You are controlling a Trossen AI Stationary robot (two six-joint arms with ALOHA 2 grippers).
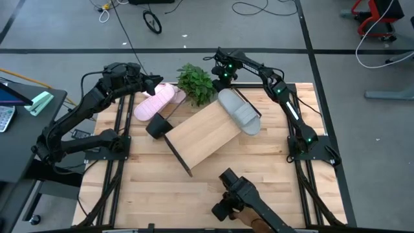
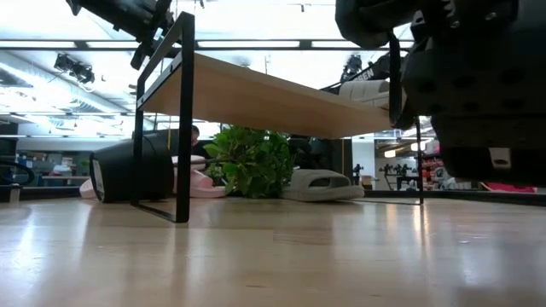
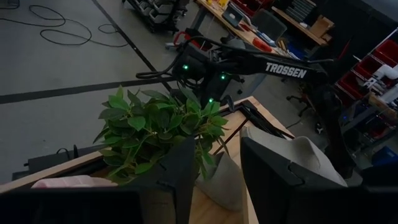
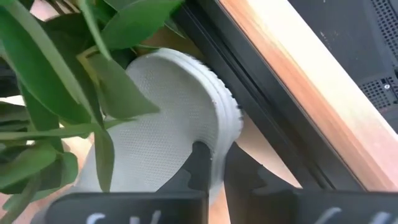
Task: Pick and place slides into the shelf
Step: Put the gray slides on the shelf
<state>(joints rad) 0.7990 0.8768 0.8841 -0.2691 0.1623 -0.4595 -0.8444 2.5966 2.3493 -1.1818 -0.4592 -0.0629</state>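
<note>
A grey slide (image 1: 239,111) lies on the upper end of the slanted shelf (image 1: 197,134), its toe hanging past the board's edge; a second grey one (image 2: 322,184) sits on the counter (image 1: 259,162) under the shelf, seen only from table height, just right of the plant (image 1: 196,83). Two pink slides (image 1: 157,102) lie side by side on the counter at the shelf's far left, close to a black block (image 1: 157,127) standing against the shelf's frame.

The right gripper (image 1: 222,72) reaches over the far edge of the counter beside the plant. Its fingers (image 4: 200,163) are pressed close together on the rim of a grey slide (image 4: 168,127), though leaves cover much of the slide and how firm the hold is stays hard to judge. The left gripper (image 1: 154,84) hovers above the pink pair with its arm bent back toward the counter's left side. Its fingers (image 3: 180,174) stand apart and grip nothing; between them show the plant and a grey slide (image 3: 298,155).

A third dark arm (image 1: 236,194) juts in from the near edge, cut off by the frame. Beyond the counter, cables trail over the grey floor (image 1: 278,26).
</note>
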